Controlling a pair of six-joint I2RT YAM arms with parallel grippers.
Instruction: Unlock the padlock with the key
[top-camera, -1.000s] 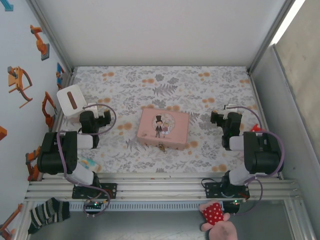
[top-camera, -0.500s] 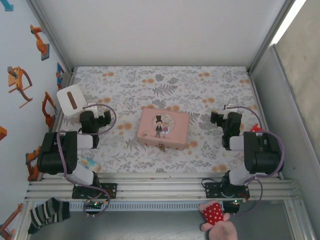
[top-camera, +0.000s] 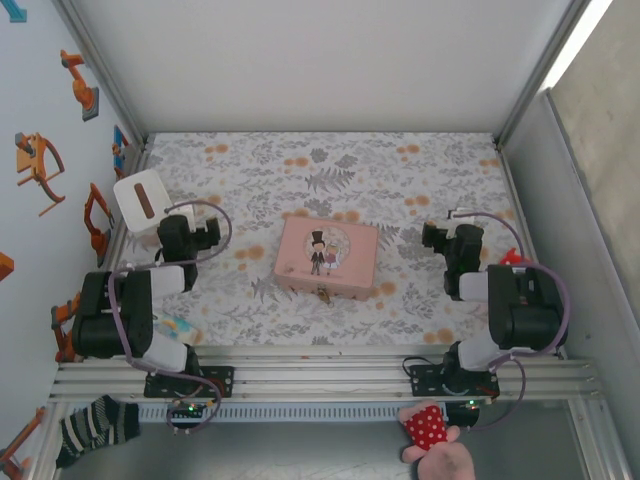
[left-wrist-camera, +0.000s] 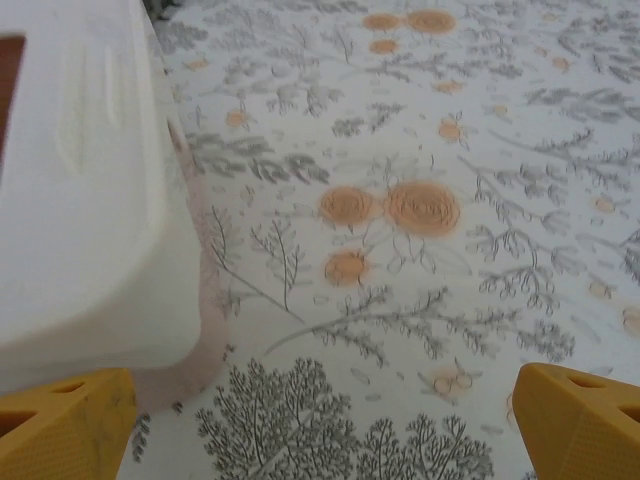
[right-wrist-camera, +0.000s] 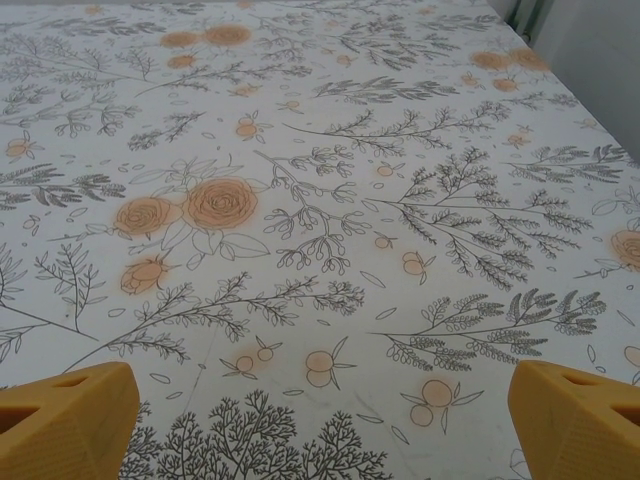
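Now left gripper (top-camera: 207, 232) and right gripper (top-camera: 436, 236) are gaping, empty. We're not risking bumping the tiny padlock (top-camera: 323, 294) at box (top-camera: 327, 252)'s 6 o'clock.

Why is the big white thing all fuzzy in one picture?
Left wrist view: the white box sits very close to the lens, so it blurs and looks washed out. Right wrist view: the flowered cloth is sharp and evenly lit. Top view: a bright strip glares at the upper right, and the tiny padlock is hard to make out.
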